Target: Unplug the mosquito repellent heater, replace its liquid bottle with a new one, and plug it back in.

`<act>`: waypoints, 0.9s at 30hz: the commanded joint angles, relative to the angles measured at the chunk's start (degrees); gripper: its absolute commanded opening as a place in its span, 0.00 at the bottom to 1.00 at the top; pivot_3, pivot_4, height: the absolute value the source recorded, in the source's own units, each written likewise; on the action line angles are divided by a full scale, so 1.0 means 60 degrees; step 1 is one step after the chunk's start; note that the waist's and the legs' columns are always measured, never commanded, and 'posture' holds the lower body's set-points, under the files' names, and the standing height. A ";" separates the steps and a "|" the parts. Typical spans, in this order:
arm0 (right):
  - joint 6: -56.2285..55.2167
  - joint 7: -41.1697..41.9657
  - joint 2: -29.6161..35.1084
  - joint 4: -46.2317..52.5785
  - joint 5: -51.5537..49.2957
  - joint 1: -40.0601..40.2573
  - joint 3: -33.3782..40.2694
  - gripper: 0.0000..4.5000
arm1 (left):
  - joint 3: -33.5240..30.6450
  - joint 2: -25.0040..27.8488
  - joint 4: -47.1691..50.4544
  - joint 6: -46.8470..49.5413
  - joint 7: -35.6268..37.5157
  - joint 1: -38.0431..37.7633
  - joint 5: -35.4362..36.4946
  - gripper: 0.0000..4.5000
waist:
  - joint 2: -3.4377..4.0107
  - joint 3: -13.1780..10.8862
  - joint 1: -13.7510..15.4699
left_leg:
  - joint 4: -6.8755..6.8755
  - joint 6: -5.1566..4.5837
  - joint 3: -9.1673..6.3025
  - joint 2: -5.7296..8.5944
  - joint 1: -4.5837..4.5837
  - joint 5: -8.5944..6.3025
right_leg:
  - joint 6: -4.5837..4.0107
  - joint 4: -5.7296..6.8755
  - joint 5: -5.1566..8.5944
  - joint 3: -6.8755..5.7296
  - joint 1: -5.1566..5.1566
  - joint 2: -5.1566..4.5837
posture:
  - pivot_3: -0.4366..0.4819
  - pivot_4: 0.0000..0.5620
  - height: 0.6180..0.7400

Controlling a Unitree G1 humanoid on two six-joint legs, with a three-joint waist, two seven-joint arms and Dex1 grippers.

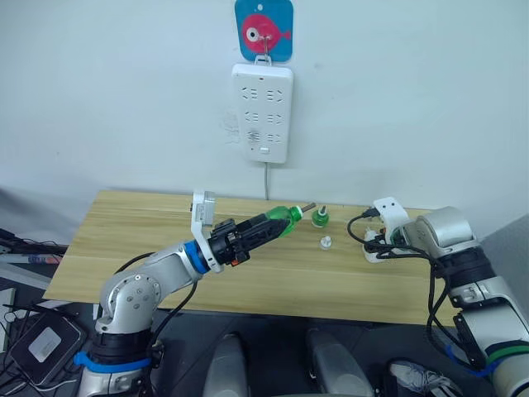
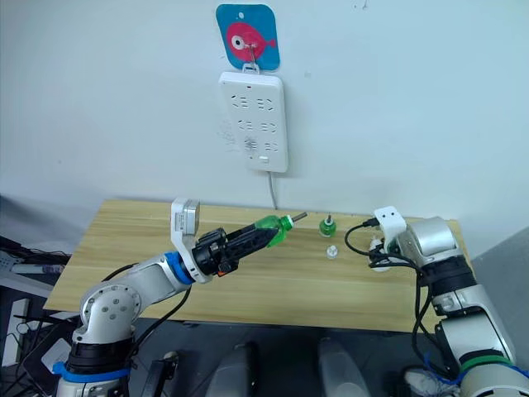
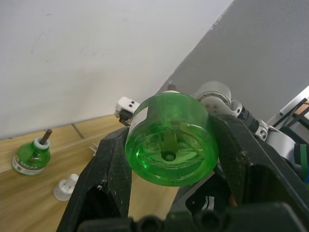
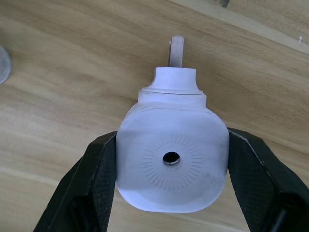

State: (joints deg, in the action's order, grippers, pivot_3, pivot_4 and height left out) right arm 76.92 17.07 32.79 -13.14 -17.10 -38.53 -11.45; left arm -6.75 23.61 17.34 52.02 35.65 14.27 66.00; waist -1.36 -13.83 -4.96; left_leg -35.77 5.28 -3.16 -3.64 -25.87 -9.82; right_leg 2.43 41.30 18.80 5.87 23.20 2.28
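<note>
My left gripper [image 1: 269, 225] is shut on a translucent green bottle [image 1: 288, 216], held on its side above the middle of the wooden table [image 1: 149, 240], bare wick toward the right. The left wrist view looks at this bottle's round base [image 3: 168, 145] between the black fingers [image 3: 108, 179]. A second green bottle [image 1: 319, 218] with a bare wick stands upright near the table's back edge. Which of the two is the new one I cannot tell. My right gripper [image 4: 171, 140] is shut on the white mosquito repellent heater [image 4: 171, 159], low over the table's right end [image 1: 376, 246].
A small white cap [image 1: 326, 242] lies on the table just in front of the standing bottle. The tall white power strip [image 1: 262, 113] hangs on the wall above the table's back edge, its cord dropping behind the table.
</note>
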 commanded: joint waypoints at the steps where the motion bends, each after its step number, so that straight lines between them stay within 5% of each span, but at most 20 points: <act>1: 0.0387 0.0352 0.0337 0.1540 -0.0391 0.0237 0.1162 0.64 | -0.0316 0.0245 0.0044 0.0017 0.0188 0.0216 0.0179 0.52 | 0.0003 -0.0002 0.0001 | 0.0001 0.0000 0.0001 0.0000 -0.0001 0.0000 | 0.0000 -0.0003 0.0000 0.0001 0.0000 -0.0001 | 0.35 0.40 0.82; 3: 0.0350 0.0704 0.0424 0.2473 -0.0761 0.0482 0.1739 0.64 | -0.0458 0.0408 -0.0037 0.0110 0.0242 0.0268 0.0321 0.52 | 0.0005 -0.0003 -0.0015 | 0.0001 0.0000 0.0001 -0.0001 -0.0002 0.0000 | 0.0000 -0.0005 0.0000 0.0000 0.0000 -0.0002 | 0.34 0.39 0.82; 7: 0.0673 0.2217 -0.0475 0.4797 -0.3500 0.1145 0.5115 0.64 | -0.0919 0.1183 -0.0316 0.0697 0.0608 0.0387 0.0918 0.52 | 0.0005 -0.0004 -0.0049 | 0.0010 0.0000 -0.0007 -0.0006 -0.0002 -0.0001 | 0.0001 -0.0009 0.0000 -0.0012 0.0001 0.0002 | 0.32 0.39 0.82; 12: 0.1166 0.3589 -0.0744 0.5943 -0.6159 0.1710 0.6585 0.64 | -0.1126 0.1960 -0.0536 0.1199 0.1186 0.0623 0.1227 0.52 | 0.0010 -0.0010 -0.0030 | 0.0021 0.0000 -0.0008 -0.0006 -0.0003 -0.0001 | 0.0001 -0.0032 0.0001 -0.0018 -0.0004 0.0000 | 0.32 0.39 0.82; 27: 0.1116 0.3002 -0.0737 0.5214 -0.9503 0.0886 0.6074 0.64 | -0.0819 0.2508 -0.0188 0.2073 0.1760 0.1598 0.1906 0.52 | 0.0014 -0.0014 -0.0028 | 0.0028 -0.0005 0.0003 -0.0006 -0.0005 -0.0004 | 0.0002 -0.0037 -0.0001 -0.0012 0.0000 -0.0004 | 0.35 0.38 0.82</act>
State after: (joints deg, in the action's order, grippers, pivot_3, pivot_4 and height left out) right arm 85.21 35.64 28.10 17.50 -71.39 -32.22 24.86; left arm -11.49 38.57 14.17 64.56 45.60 23.15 76.30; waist -1.28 -13.91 -5.13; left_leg -35.59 5.25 -3.15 -3.68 -25.90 -9.85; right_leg 2.44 41.08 18.80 5.79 23.20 2.25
